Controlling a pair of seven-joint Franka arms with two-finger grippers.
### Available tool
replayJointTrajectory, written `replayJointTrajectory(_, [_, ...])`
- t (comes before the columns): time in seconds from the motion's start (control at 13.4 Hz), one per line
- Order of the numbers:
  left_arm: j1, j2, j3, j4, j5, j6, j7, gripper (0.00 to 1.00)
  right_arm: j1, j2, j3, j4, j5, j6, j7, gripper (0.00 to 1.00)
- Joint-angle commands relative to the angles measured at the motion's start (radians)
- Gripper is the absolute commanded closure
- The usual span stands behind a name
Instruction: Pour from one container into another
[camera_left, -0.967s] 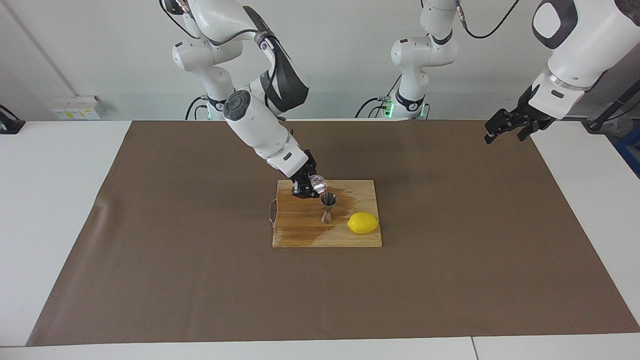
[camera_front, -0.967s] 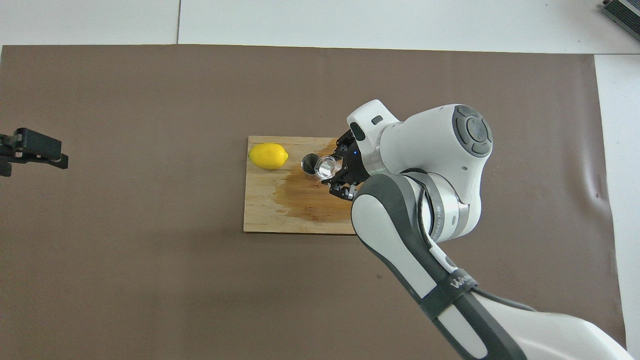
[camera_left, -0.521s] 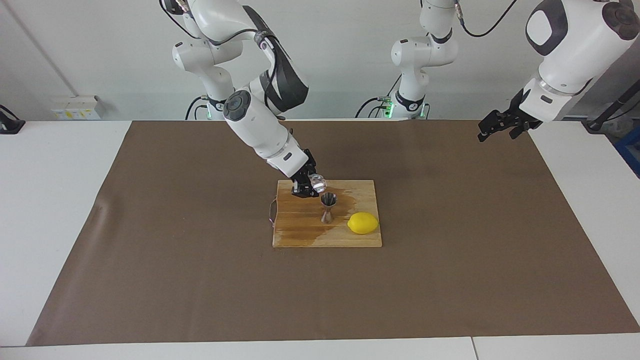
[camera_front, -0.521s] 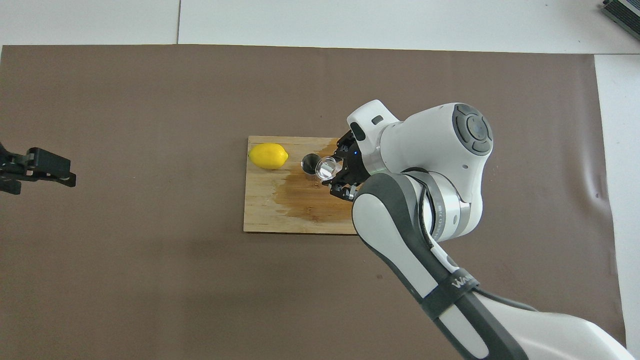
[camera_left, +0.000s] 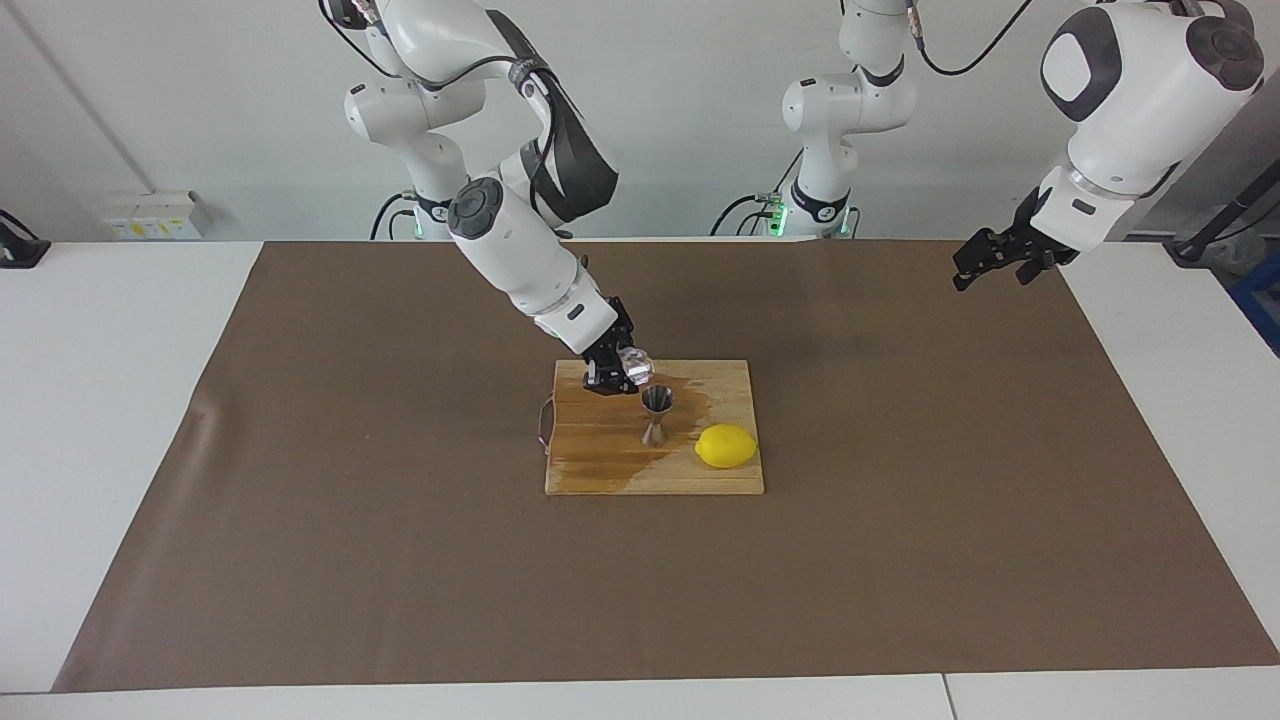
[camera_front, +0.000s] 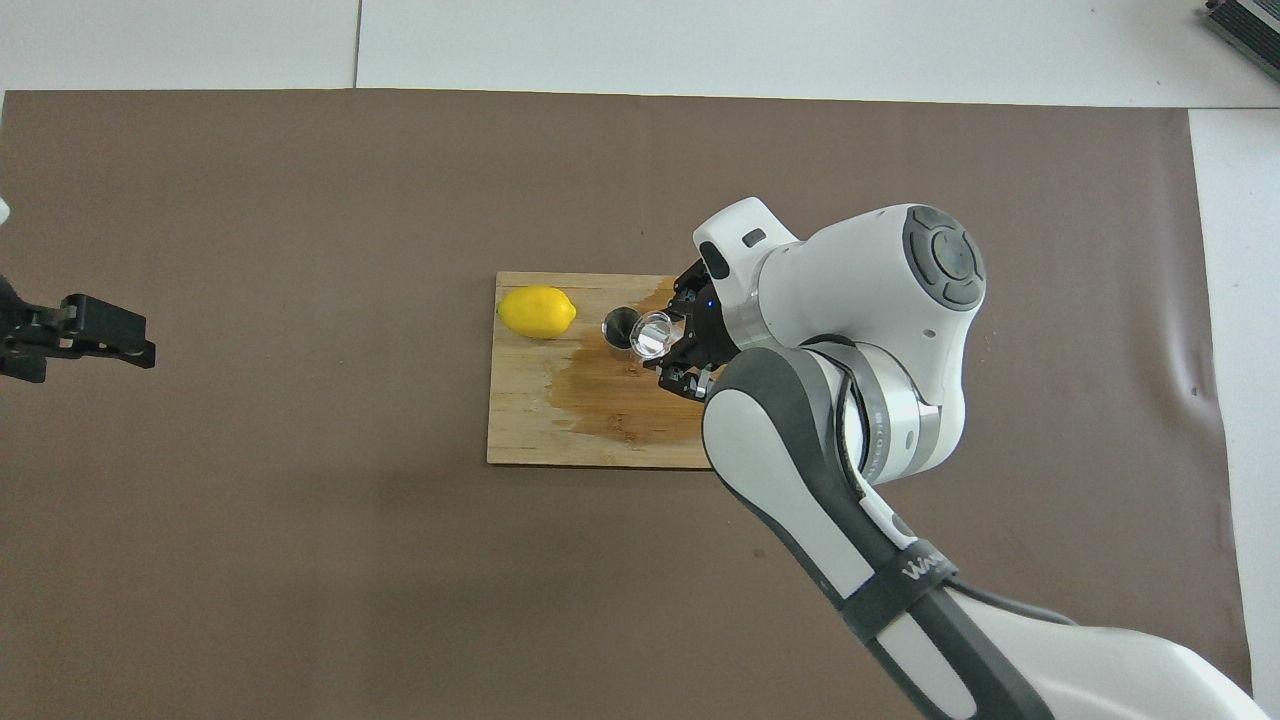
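Note:
A small clear faceted glass cup is tipped on its side, mouth toward the steel hourglass jigger. My right gripper is shut on the cup, just above the jigger's rim and a little to the right arm's side of it. The jigger stands upright on the wooden cutting board. High over the mat's corner at the left arm's end, my left gripper hangs open with nothing in it.
A yellow lemon lies on the board beside the jigger, toward the left arm's end. A dark wet patch spreads across the board around the jigger. A brown mat covers the table.
My left gripper has drifted slightly downward and toward the table's middle. The right gripper and the tipped cup have stayed almost still over the jigger.

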Motion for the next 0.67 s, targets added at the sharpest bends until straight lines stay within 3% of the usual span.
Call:
replayJointTrajectory(0.0, [0.015,0.008,-0.01,0.051,0.025,0.032,0.0,0.0,0.005,-0.007,-0.004,0.017,-0.049,-0.021,0.073,1.0])
replayJointTrajectory(0.6, [0.0,0.005,-0.013,0.018,0.023,0.056,-0.009,0.0,0.014,0.013,-0.004,0.037,-0.081,-0.026,0.108,1.0])
